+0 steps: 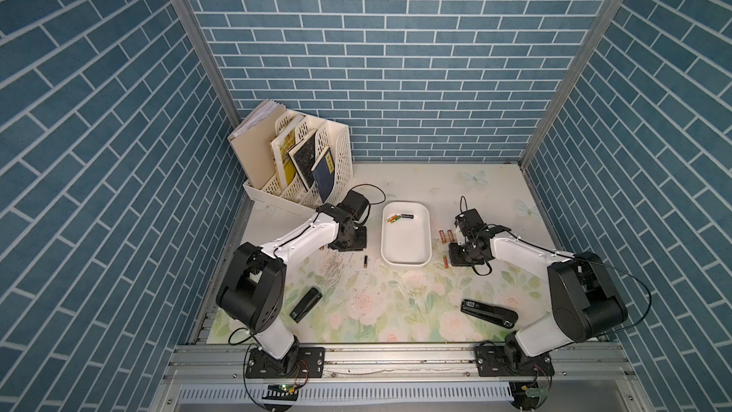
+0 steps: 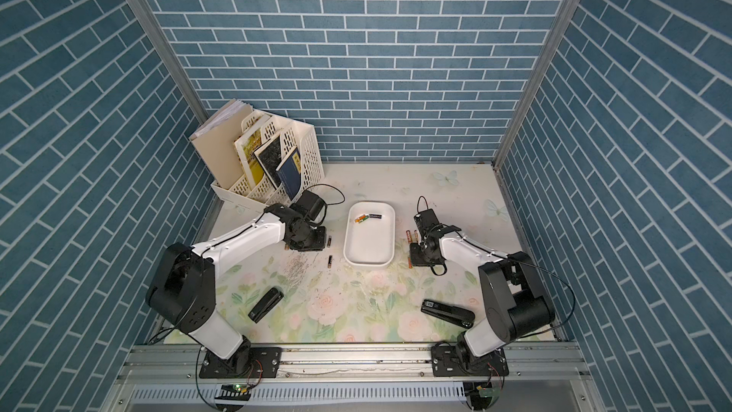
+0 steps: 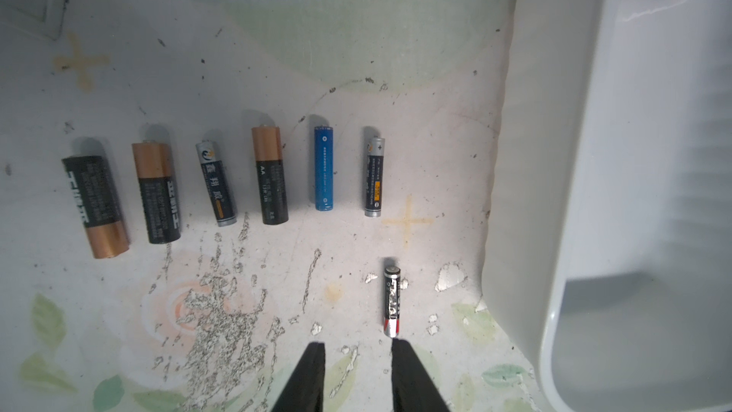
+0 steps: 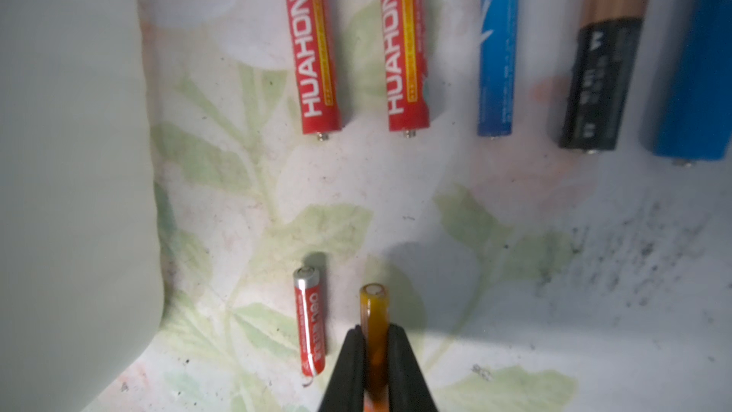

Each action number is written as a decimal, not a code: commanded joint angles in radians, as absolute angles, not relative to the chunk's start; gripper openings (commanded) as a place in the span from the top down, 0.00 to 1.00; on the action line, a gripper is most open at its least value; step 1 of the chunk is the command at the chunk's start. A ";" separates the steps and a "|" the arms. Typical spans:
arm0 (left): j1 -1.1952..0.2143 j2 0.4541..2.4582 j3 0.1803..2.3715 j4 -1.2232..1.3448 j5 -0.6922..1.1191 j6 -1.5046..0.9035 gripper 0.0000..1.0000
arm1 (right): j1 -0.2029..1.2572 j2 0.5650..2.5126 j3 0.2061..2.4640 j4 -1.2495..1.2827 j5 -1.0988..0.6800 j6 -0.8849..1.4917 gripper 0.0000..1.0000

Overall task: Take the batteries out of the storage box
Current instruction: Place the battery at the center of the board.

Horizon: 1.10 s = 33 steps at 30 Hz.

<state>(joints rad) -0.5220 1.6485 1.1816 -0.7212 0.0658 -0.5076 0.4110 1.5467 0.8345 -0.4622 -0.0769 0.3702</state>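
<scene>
The right claw (image 4: 375, 328) pinches an orange battery (image 4: 373, 303) just beside the storage box (image 1: 406, 247); next it must lay it down. The left claw (image 3: 356, 344) is open, empty. A few batteries (image 1: 400, 217) lie inside the box

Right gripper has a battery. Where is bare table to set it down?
Bare table lies beside the right gripper and its orange battery, on the side away from the small red battery, short of the row of batteries. Also open: between the left stapler and the right stapler. Open too: the strip between storage box and red battery.
</scene>
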 commanded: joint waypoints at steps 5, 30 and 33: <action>-0.515 1.651 1.177 -0.726 0.067 -0.503 0.66 | 0.403 1.588 0.811 -0.430 -0.097 0.377 0.88; -0.528 1.666 1.228 -0.751 0.074 -0.492 0.65 | 0.403 1.528 0.828 -0.459 -0.081 0.382 0.79; -0.535 1.672 1.249 -0.762 0.066 -0.484 0.64 | 0.403 1.516 0.840 -0.471 -0.081 0.382 0.78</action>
